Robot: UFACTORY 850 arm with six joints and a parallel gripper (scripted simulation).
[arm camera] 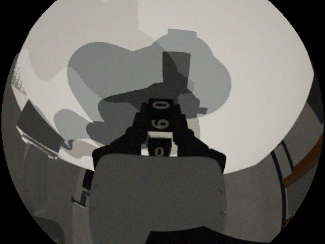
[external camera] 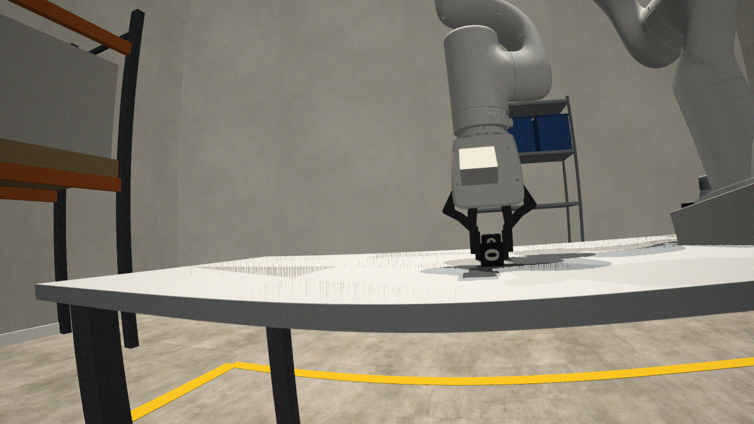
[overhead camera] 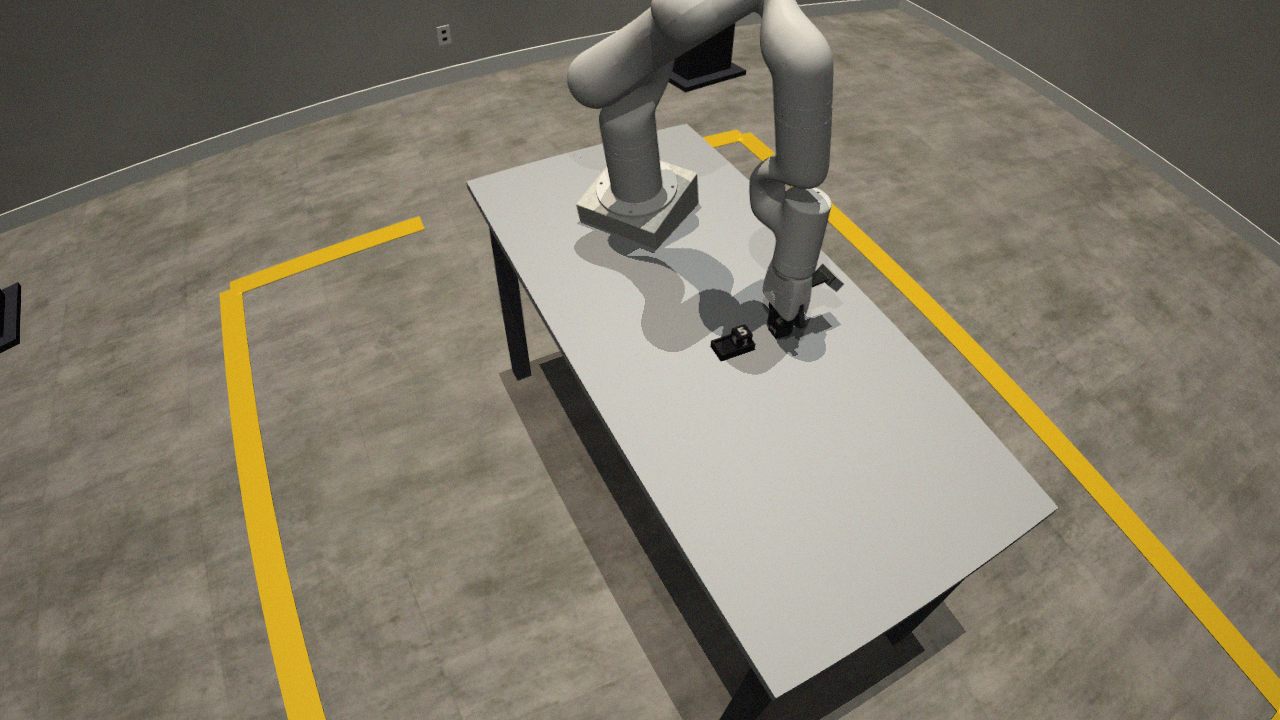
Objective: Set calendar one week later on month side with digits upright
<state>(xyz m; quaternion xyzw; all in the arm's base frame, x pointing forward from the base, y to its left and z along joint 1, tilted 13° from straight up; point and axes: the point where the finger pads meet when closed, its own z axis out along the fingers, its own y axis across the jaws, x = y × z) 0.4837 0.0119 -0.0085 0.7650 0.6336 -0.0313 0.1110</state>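
Observation:
My gripper (overhead camera: 786, 324) (external camera: 492, 258) (arm camera: 160, 112) points down at the table, its fingers against both sides of a black cube (overhead camera: 777, 329) (external camera: 492, 254) (arm camera: 160, 116); it is shut on this cube, which appears to rest on the table. The cube shows a white 0 toward the exterior camera; the wrist view shows a 0 and a 6 or 9, both turned sideways. The black tray (overhead camera: 725, 350) lies flat to the left in the top view. The other black cube (overhead camera: 742, 334) (external camera: 490, 238) (arm camera: 160, 147) stands in its right part, a 5 on top. No month name is readable.
The robot's base (overhead camera: 637, 207) stands on the white table (overhead camera: 832, 501) (external camera: 369, 287) behind the tray. Arm shadows cover the surface around the cubes. A shelf with blue bins (external camera: 552, 132) stands beyond the table.

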